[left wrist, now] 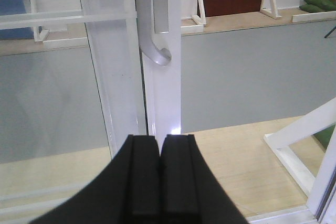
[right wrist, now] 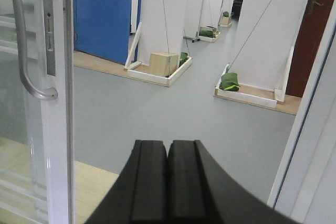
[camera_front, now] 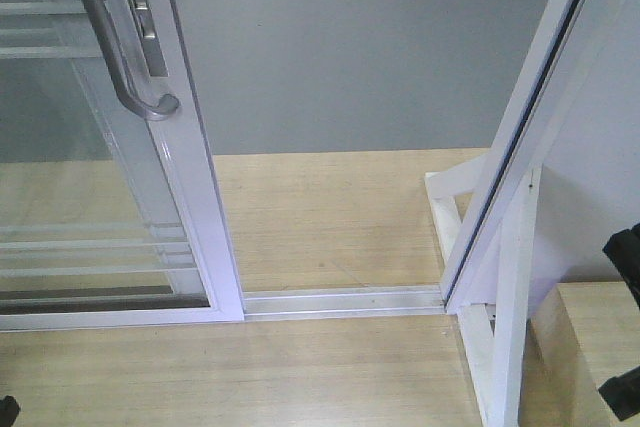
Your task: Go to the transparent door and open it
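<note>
The transparent door fills the left of the front view: clear glass with thin white bars in a white frame. It carries a curved grey pull handle. An open gap lies between its edge and the right jamb. My left gripper is shut on nothing and points at the door's frame, below the handle's end and apart from it. My right gripper is also shut and empty. It faces through the gap, with the door and handle to its left.
The floor track crosses the opening. To the right stand the white jamb, a white brace and a wooden block. Grey floor lies beyond. Farther off are a blue door, a wooden box and green bags.
</note>
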Available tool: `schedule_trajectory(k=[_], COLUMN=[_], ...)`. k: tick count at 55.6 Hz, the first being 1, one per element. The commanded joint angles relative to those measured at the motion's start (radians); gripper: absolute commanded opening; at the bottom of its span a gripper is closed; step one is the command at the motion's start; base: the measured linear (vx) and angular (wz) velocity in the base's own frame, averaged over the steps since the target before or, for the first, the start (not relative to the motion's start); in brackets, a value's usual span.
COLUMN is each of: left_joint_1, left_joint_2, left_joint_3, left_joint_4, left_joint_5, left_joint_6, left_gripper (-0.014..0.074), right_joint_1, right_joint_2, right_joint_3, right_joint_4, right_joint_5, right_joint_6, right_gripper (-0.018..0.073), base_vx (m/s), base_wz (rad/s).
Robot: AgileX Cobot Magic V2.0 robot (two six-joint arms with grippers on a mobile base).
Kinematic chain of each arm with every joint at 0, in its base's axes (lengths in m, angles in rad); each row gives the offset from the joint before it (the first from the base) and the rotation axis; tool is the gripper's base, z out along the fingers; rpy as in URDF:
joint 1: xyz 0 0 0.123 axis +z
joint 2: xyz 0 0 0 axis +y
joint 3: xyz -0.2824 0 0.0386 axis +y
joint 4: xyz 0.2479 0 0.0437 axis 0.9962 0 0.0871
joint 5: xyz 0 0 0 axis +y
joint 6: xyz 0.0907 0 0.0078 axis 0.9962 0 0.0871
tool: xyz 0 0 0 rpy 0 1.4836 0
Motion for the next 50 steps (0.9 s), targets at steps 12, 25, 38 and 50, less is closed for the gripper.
schedule_trajectory(k=[12, 25, 38, 50], left_joint_1=[-0.003, -0.003, -0.003, -0.003], left_joint_2=[-0.013, -0.013, -0.013, -0.013], left_joint_3=[-0.025, -0.025, -0.025, -0.025], left_joint_4=[-0.010, -0.010, -0.010, -0.010], left_joint_5=[-0.081, -0.081, -0.081, -0.081], left_joint_6=[-0.002, -0.002, -0.002, -0.002], left_gripper=[0.0000, 0.0000, 0.0000, 0.0000], right_joint_1=[-0.006, -0.009, -0.139, -0.187], right_joint_2=[-0.195, -0.190, -0.190, -0.190], right_joint_3=[0.195, 0.197, 0.197, 0.197], right_joint_4=[-0.001, -0.003, -0.003, -0.003], right_joint_5=[-0.136, -0.134, -0.134, -0.134], right_joint_6=[-0.006, -0.014, -0.014, -0.014], right_gripper=[-0.0006, -0.0006, -0.0006, -0.0006], base_vx=[0.00, 0.00, 0.00, 0.00], base_wz=[0.00, 0.00, 0.00, 0.00])
